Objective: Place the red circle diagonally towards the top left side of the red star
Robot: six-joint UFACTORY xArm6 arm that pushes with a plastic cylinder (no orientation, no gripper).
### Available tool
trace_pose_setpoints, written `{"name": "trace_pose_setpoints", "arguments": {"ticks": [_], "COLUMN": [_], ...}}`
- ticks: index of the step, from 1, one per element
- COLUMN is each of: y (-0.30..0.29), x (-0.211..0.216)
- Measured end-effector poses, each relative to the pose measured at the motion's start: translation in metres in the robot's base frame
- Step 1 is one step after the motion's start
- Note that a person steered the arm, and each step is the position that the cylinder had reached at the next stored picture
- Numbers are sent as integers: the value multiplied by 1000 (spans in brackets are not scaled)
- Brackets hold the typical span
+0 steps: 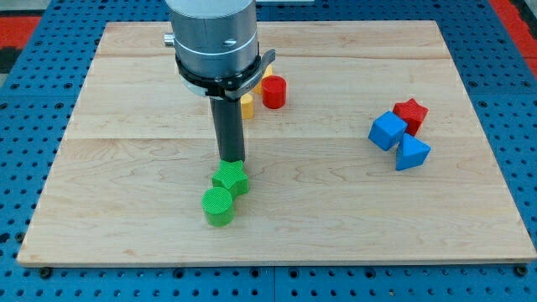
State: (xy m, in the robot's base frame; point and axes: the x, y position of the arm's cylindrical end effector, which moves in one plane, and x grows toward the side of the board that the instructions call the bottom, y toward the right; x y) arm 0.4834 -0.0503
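Camera view: wooden board on a blue pegboard surface. Arm comes in from 12 o'clock, grey cylindrical body with a dark rod going down. My tip sits left of board centre, touching or just above the 12 o'clock edge of the green star; can't tell if there's real contact. No fingers on this rig, just the rod, so nothing spread, pressed or pinching.

Green cylinder is at 7 o'clock of the green star, the two touching. Both are low on the board, toward the view's bottom.

Red circle stands upright in the upper middle of the board, at about 1 o'clock from my tip, well apart from it. A yellow block is just beside the red circle at its 8 o'clock, mostly hidden behind the arm, shape not readable.

Red star is far off at the view's right, at roughly 3 o'clock from the red circle, well apart. Blue cube touches the red star at its 8 o'clock. Blue triangular block is at 6 o'clock of the red star, close to both neighbours.
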Motion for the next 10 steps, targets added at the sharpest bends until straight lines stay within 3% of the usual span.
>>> {"name": "trace_pose_setpoints", "arguments": {"ticks": [2,4,6,9,10], "y": [47,37,69,88,133], "x": [-43,-87,-134,-139,-154]}}
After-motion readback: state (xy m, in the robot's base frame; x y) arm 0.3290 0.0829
